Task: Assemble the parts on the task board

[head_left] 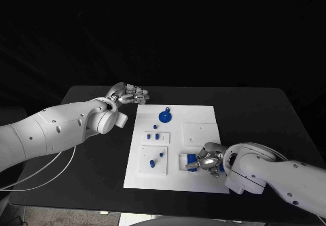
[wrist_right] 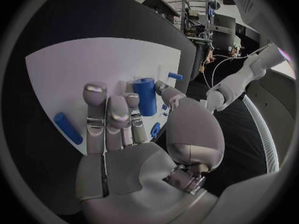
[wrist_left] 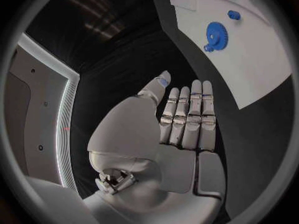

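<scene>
Task board (head_left: 204, 117) lies flat in the middle of my black table (head_left: 258, 103), a white plate with several raised white blocks on it. On my head camera the left hand (head_left: 129, 95) sits off the board, over the bare table just beside the board's far left corner; from the left wrist camera I see its fingers (wrist_left: 187, 119) straight and lying side by side, thumb alongside, with nothing in them. Close to that corner, on the board, rests a blue gear (head_left: 165, 116) with a small knob; the left wrist camera shows the same gear (wrist_left: 216, 34) flat on the white surface, well clear of the fingertips. Further toward me, two short blue pegs (head_left: 153, 136) stand in a small white block, and another blue peg (head_left: 152, 163) sits in the larger block nearer the board's near edge. My right hand (head_left: 207, 161) is down on the near right part of the board, over a white fixture holding blue pieces. From the right wrist camera I see a blue cylinder (wrist_right: 147, 95) lying on its side just past the fingertips (wrist_right: 118, 117) and close to the thumb; I cannot tell whether the hand actually grips it. A loose blue rod (wrist_right: 68, 128) lies flat on the board beside the outermost finger.
</scene>
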Controlling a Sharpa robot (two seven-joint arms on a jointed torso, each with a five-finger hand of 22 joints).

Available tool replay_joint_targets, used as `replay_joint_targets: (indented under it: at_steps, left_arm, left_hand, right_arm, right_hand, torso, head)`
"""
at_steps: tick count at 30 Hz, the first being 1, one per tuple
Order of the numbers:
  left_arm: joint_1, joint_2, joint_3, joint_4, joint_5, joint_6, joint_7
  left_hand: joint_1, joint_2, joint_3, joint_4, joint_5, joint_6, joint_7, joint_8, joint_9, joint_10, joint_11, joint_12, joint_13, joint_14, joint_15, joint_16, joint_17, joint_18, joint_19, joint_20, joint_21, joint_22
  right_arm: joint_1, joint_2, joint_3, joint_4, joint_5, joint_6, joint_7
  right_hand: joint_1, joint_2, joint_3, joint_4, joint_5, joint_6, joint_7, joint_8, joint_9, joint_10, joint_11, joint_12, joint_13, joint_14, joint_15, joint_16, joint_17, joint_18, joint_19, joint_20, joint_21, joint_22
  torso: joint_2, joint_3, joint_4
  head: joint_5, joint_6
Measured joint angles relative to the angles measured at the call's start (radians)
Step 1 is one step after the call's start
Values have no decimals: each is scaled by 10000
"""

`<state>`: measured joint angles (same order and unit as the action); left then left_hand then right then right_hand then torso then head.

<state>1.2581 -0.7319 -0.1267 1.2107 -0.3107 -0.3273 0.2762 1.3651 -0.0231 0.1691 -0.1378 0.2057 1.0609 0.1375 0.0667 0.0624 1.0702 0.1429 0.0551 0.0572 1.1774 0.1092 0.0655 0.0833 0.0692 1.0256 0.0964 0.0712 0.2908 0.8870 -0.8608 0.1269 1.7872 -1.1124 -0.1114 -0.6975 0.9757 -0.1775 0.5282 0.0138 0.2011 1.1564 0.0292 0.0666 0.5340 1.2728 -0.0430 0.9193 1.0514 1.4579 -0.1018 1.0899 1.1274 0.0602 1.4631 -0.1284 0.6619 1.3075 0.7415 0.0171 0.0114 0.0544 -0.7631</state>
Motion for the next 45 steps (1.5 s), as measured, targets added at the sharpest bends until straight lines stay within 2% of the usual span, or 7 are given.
replay_joint_targets:
  at_steps: [9, 14, 42, 45]
  left_arm:
    - [0, 1, 0, 6, 0, 7, -13]
    - [0, -2, 0, 10, 0, 10, -22]
    - [0, -30, -1, 25, 1, 41, -77]
    - [0, -29, -1, 24, 2, 45, -83]
  left_hand:
    - [0, 0, 0, 0, 0, 0, 0, 0, 0, 0, 0, 0, 0, 0, 0, 0, -1, 0, 0, 0, 0, -7]
    - [0, 0, -13, 68, 0, 0, 0, 0, 0, 0, 0, 0, 0, 0, 0, 0, 9, 1, 0, 0, 0, -37]
    - [0, 0, -44, 99, 0, 0, 0, 0, 0, -40, 40, 0, 0, -36, 37, 0, 15, 0, 73, 0, 0, -153]
    - [0, 0, -44, 99, 0, 0, 0, 0, 0, -40, 40, 0, 0, -36, 36, 0, 15, 1, 72, 0, 0, -152]
  right_arm:
    - [2, 101, -19, -7, -55, 6, -12]
    - [8, 130, -29, -19, -104, 14, -22]
    - [235, 198, -48, 189, -233, 57, -52]
    - [270, 213, -48, 142, -233, 127, -49]
  right_hand:
    - [-2, -3, -155, 133, -233, 25, 32, -1, -75, -42, -37, -36, -41, 0, 0, 0, -27, 0, 0, 0, 0, -1]
    - [-68, -180, -363, 439, -789, 25, 32, 31, -159, -42, -37, -36, -43, 0, 0, -49, -46, 1, 0, 0, -58, 0]
    - [-56, -217, -407, 611, -815, 86, 39, 20, -270, -42, -35, -34, -78, -1, 1, -47, -45, 1, 0, 0, -57, -1]
    - [-109, -269, -410, 690, -1023, 86, 39, 20, -304, -42, -35, -77, -122, -1, 1, -47, -45, 0, 0, 0, -89, -1]
  torso:
    - [0, -7, 0]
    - [0, -11, 0]
    - [0, 0, -4]
    - [0, -5, -4]
  head:
    - [47, -1]
    - [93, -5]
    - [220, -17]
    - [230, -18]
